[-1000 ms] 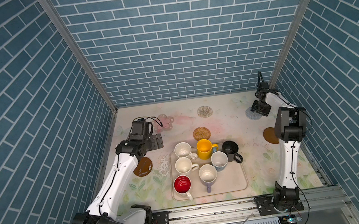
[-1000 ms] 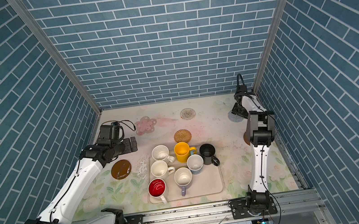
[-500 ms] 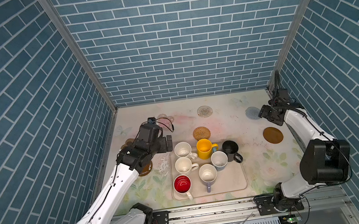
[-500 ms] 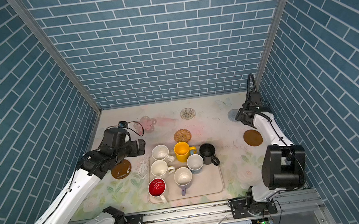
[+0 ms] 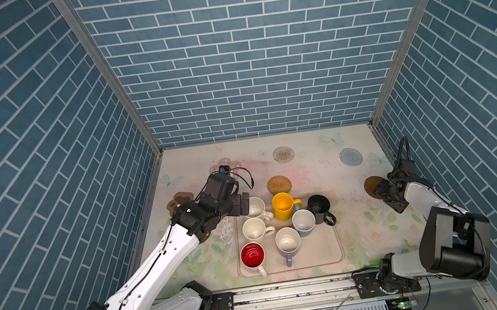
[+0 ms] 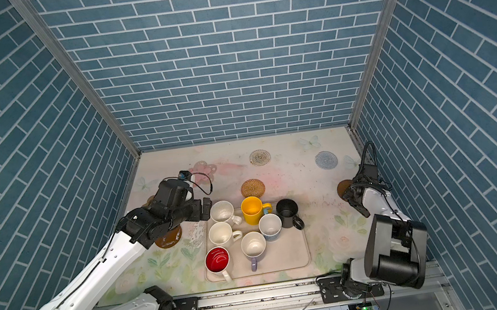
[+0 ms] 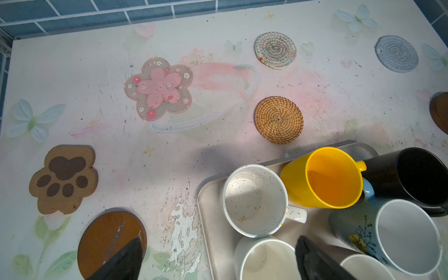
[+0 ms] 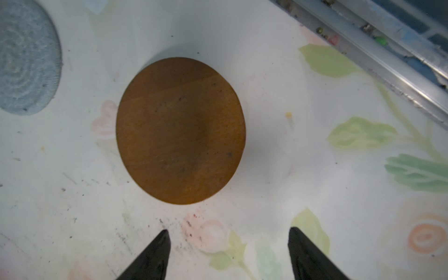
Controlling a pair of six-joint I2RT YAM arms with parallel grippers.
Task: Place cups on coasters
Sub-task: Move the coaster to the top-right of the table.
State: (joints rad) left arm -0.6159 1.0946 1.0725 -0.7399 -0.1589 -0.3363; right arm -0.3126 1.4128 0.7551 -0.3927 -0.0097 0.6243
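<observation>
Cups point(image 5: 303, 221) are my job here: all seven stand upright, mouths up, on the tray point(image 5: 335, 256) at the near middle of the table point(image 5: 356, 213).

My left gripper point(image 5: 244, 203) is spread wide and holds nothing. In both top views it hangs at the tray's far left corner, just beside the speckled cup point(image 5: 255, 206). In the left wrist view its two dark fingertips point(image 7: 131, 252) straddle the tray's rim, one over the left disc point(image 7: 101, 237), the other over the tray by the cream cup point(image 7: 266, 259). They touch nothing.

Beyond the speckled cup, along the tray's far edge, stand the yellow cup point(image 5: 283, 205) and then the black cup point(image 5: 319, 205). The cream cup and the blue cup point(image 5: 303, 221) make the middle row. The red cup point(image 5: 253, 255) and the lavender cup point(image 5: 288, 241) stand nearest me, handles toward the front.

Farther out on the table, the paw coaster point(image 5: 181, 199) lies to the left of the gripper, and the flower coaster point(image 6: 206, 167) lies behind the gripper toward the back wall. The rattan coaster point(image 5: 279, 185) sits just behind the yellow cup. The pale woven coaster point(image 5: 283, 153) lies farther back, with the grey woven coaster point(image 5: 351, 157) to its right.

My right gripper point(image 5: 389, 198) is well apart from the tray, at the table's right edge, with its jaws parted and empty. In the right wrist view its fingertips point(image 8: 157, 249) stop short of the right disc point(image 8: 180, 131), which lies flat on the table.
</observation>
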